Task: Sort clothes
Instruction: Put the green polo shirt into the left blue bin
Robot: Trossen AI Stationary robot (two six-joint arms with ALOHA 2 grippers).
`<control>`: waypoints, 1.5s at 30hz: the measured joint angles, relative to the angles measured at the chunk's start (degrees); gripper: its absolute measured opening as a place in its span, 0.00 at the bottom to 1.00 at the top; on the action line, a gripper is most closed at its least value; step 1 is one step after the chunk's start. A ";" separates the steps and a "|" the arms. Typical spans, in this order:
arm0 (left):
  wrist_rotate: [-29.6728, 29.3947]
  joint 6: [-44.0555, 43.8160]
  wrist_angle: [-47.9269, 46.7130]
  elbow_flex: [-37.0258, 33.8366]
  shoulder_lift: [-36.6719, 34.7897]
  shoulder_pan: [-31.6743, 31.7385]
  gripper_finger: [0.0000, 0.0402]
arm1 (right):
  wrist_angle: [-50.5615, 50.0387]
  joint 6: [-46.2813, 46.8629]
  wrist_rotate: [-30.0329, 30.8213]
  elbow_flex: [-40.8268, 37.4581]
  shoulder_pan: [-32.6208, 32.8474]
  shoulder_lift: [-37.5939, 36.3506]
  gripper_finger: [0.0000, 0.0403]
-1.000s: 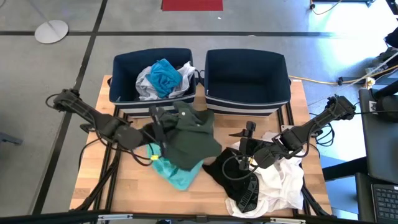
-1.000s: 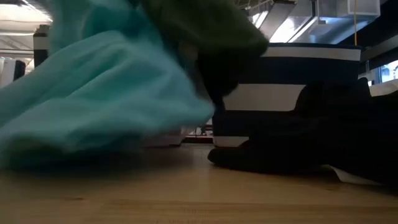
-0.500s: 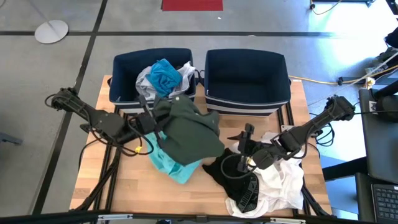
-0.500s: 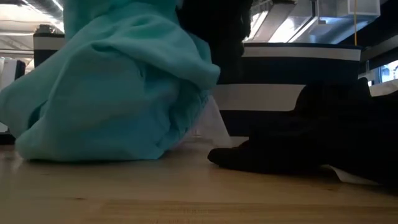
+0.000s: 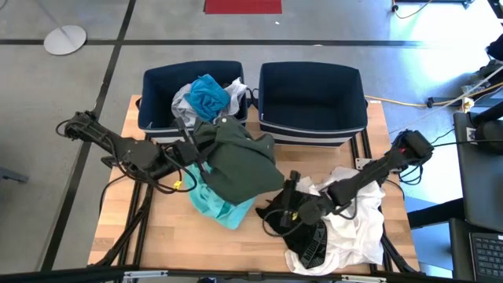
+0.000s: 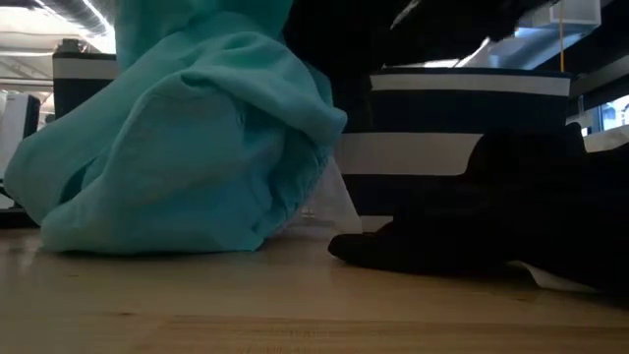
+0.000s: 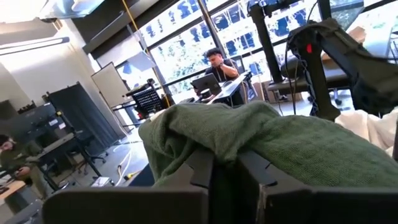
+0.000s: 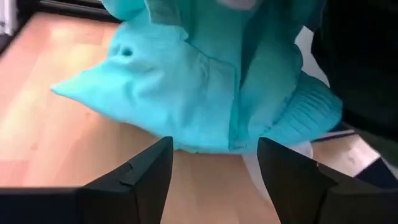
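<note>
Right pincer [image 5: 288, 206] moved twd teal garment [image 5: 214, 206], open; left pincer [image 5: 196, 149] grips green garment [image 5: 240, 161].

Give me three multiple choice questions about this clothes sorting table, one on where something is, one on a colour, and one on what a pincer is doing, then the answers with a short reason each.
1. Where is the bright blue garment?
A. in the left bin
B. in the right bin
C. on the floor

2. What colour is the garment lying under the dark green garment?
A. red
B. teal
C. yellow

3. What is the left pincer doing?
A. hanging open over the right bin
B. resting open on bare wood
C. shut on the dark green garment

Answers:
1. A: the high view shows it heaped with pale cloth in the left bin.
2. B: the teal garment sticks out below the green one.
3. C: the left wrist view shows green cloth pinched between its fingers.
</note>
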 joint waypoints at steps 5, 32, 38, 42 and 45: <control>0.10 -0.16 0.02 0.00 0.00 0.00 0.07 | 9.90 -5.35 3.45 -0.02 -3.84 4.39 0.58; 2.58 -1.13 1.00 0.00 0.02 0.00 0.07 | 28.15 -12.80 -21.18 0.02 -16.61 11.48 0.15; 2.79 2.20 6.24 0.00 0.02 -0.02 0.07 | 24.83 -12.32 -22.11 0.02 -16.57 11.48 0.05; 3.84 8.01 14.48 0.04 0.02 -0.02 0.07 | 22.43 -11.19 -23.20 0.02 -16.33 11.99 0.01; 4.57 13.97 21.80 0.05 0.02 -0.07 0.07 | 21.87 -10.99 -22.55 0.02 -15.65 13.18 0.02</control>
